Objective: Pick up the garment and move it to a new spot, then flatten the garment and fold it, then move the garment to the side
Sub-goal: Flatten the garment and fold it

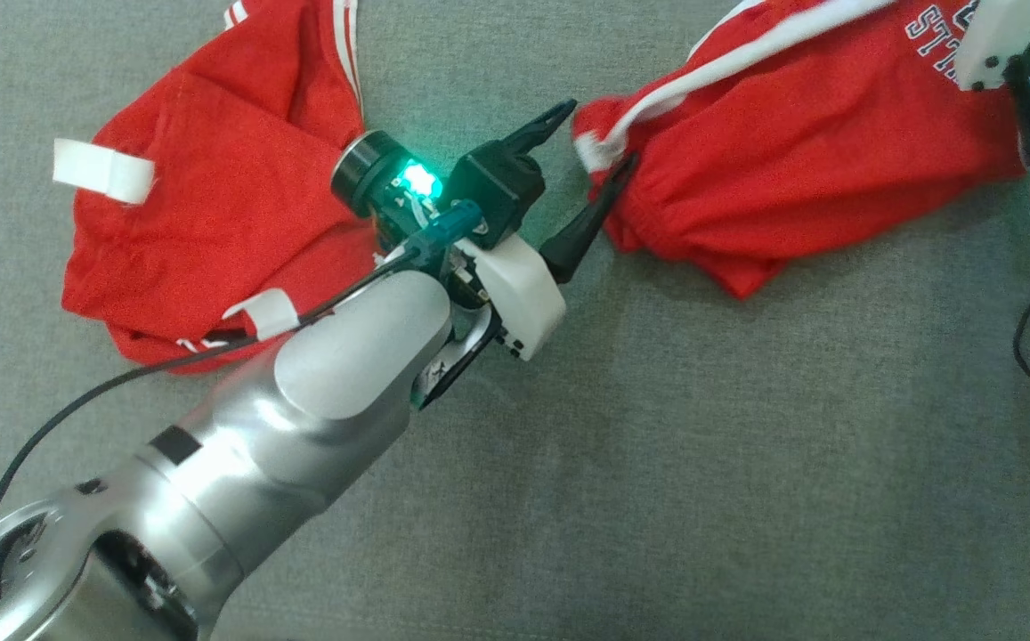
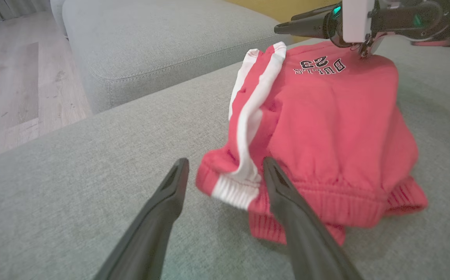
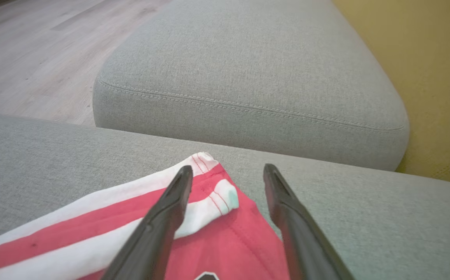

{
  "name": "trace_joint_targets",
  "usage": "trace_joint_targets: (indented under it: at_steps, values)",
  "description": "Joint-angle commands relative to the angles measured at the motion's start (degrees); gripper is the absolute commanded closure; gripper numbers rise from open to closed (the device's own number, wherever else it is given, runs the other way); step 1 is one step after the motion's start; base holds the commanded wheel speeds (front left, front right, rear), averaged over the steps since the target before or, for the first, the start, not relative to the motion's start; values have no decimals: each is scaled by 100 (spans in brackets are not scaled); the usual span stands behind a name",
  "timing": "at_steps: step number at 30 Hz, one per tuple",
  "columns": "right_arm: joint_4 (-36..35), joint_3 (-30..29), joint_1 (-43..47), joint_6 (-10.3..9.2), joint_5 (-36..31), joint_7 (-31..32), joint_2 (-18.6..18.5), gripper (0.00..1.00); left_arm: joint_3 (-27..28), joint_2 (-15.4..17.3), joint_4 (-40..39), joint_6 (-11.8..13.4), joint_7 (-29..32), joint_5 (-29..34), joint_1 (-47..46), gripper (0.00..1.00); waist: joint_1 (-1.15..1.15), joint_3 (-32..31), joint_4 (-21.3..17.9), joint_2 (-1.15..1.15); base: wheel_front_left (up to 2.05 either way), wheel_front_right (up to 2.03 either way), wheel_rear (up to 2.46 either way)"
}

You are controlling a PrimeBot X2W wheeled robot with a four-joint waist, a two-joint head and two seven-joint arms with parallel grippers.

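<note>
Red fleece garment w/ white side stripes [image 1: 817,151] lies on grey fabric sofa seat [image 1: 657,445]. L gripper [image 1: 599,133]: fingers wide, ribbed cuff end between them, unclamped. R gripper [image 3: 228,169]: fingers wide, above striped corner.

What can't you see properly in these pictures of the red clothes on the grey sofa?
- Head view: the printed lettering on the red, white-striped fabric garment is cut off by the top edge and the white wrist casing.
- Head view: whether the crumpled red fabric heap joins that garment is lost past the top edge.
- Right wrist view: a black mark is cut by the bottom edge.
</note>
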Motion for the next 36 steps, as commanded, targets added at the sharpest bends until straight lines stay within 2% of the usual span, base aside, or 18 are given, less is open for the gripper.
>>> trace_joint_targets:
  at_steps: [1,9,15,20,24,29,36]
  values:
    - [-139,7,-237,-5,-74,-93,55,0,202,95,-88,53,-66,57,-255,0,-1,-27,-22,0,0,0,0]
    - [164,-208,-255,-5,-62,-539,156,0,432,348,-110,403,-359,32,-147,0,-1,-504,-298,0,0,0,0]
    - [350,-70,-105,-5,296,-1077,245,0,785,622,-310,714,-611,-198,140,0,-1,-1084,-556,0,0,0,0]
    - [252,241,162,-5,852,-1333,354,0,1055,851,-577,976,-779,-372,473,0,-1,-1514,-718,0,0,0,0]
    - [-171,585,623,-5,1396,-1383,391,0,1233,995,-778,1158,-888,-508,840,0,-1,-1832,-822,0,0,0,0]
    - [-1251,1027,1606,-5,2067,-1389,315,0,1463,1114,-1014,1350,-1004,-652,1415,0,-1,-2166,-922,0,0,0,0]
    - [-2655,1246,3269,-5,2632,-1363,299,0,1831,1102,-1367,1440,-1066,-582,2276,0,-1,-2470,-997,0,0,0,0]
